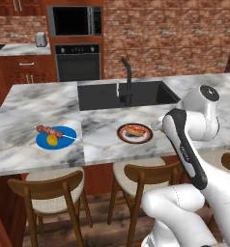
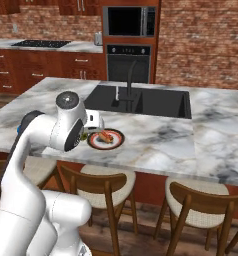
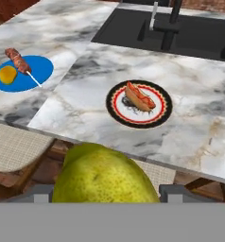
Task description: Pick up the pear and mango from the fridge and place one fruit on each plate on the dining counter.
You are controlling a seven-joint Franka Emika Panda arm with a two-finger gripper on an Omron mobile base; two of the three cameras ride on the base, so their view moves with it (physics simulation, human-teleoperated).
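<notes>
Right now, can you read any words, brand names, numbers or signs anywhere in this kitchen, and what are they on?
None can be read.
Black wall oven: pale marks on its control strip, too small and blurred to read.
Black microwave above it: no legible lettering.
Dark-rimmed plate and yellow-green pear: no writing.

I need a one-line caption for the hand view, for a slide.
Gripper holds pear before dark-rimmed plate with hot dog; mango on blue plate.

Two plates (image 3: 22, 75) (image 3: 139, 104), one pear (image 3: 102, 177), one mango (image 3: 7, 74).
</notes>
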